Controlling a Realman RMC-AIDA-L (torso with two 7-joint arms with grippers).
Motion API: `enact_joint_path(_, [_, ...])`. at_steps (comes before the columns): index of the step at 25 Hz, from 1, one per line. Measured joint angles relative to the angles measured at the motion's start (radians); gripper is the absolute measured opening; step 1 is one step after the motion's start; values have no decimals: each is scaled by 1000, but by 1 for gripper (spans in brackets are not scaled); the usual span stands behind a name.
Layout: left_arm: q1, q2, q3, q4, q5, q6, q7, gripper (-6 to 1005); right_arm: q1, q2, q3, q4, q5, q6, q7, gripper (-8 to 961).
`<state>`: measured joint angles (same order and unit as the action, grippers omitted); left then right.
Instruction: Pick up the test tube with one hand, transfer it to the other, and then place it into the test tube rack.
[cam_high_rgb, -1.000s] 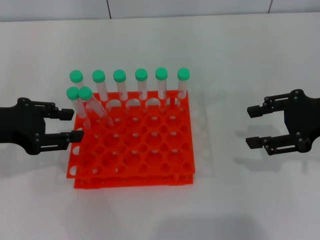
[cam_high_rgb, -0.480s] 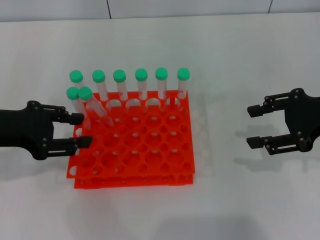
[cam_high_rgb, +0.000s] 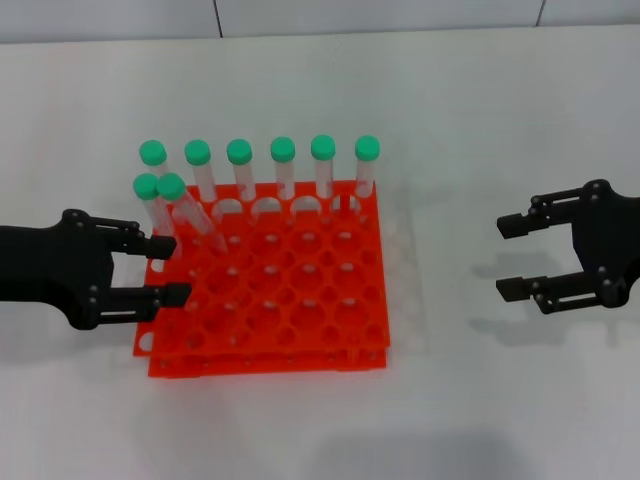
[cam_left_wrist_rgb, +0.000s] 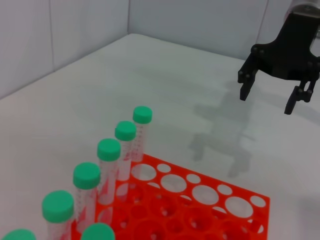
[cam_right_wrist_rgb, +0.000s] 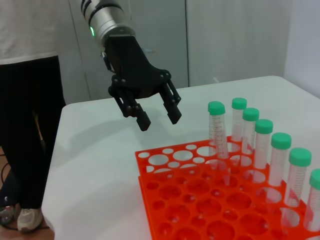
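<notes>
The orange-red test tube rack (cam_high_rgb: 270, 357) stands on the white table, left of centre. Several green-capped test tubes stand in its far rows. One test tube (cam_high_rgb: 190, 212) at the far left leans; the rest are upright. My left gripper (cam_high_rgb: 172, 268) is open and empty, with its fingertips over the rack's left edge, just in front of the leaning tube and apart from it. My right gripper (cam_high_rgb: 505, 258) is open and empty above the table, well to the right of the rack. The right wrist view shows the left gripper (cam_right_wrist_rgb: 159, 120) beyond the rack (cam_right_wrist_rgb: 146, 176).
The left wrist view shows the tube row (cam_left_wrist_rgb: 125, 132), the rack (cam_left_wrist_rgb: 248, 216) and the right gripper (cam_left_wrist_rgb: 266, 101) farther off. A person in dark trousers (cam_right_wrist_rgb: 25, 130) stands beside the table. Bare white table lies between the rack and the right gripper.
My left gripper has moved right, from beside the rack to over its left edge, still open. My right gripper has barely shifted. The tubes have not moved.
</notes>
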<state>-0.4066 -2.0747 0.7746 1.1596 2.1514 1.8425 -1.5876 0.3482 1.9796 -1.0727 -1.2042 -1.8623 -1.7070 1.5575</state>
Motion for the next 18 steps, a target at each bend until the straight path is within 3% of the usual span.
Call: enact_joint_path(18, [-1,-1,-6,6,-1,-6,-7,560,1,1,28,-2,-3,-20,-5,662])
